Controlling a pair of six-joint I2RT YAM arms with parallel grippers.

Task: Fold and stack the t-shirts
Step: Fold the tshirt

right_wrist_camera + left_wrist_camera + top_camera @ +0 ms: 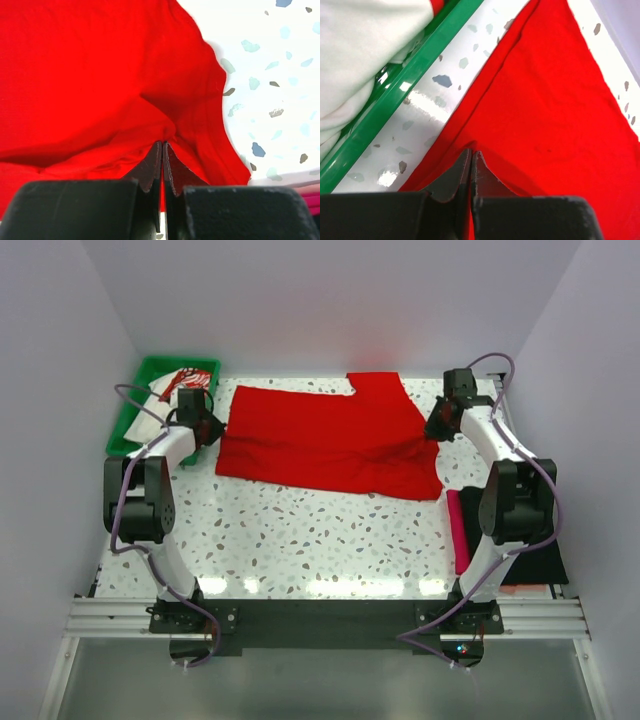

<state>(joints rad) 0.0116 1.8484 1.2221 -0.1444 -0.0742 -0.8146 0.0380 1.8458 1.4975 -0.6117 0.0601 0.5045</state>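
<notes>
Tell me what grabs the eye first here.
A bright red cloth t-shirt lies spread across the far half of the speckled white table. The left hand and right hand each pinch it, shut, at opposite side edges. A green plastic tray at the far left corner holds a white cloth t-shirt with a red print.

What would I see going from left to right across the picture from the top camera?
First the green plastic tray → left gripper → bright red cloth t-shirt → right gripper.
</notes>
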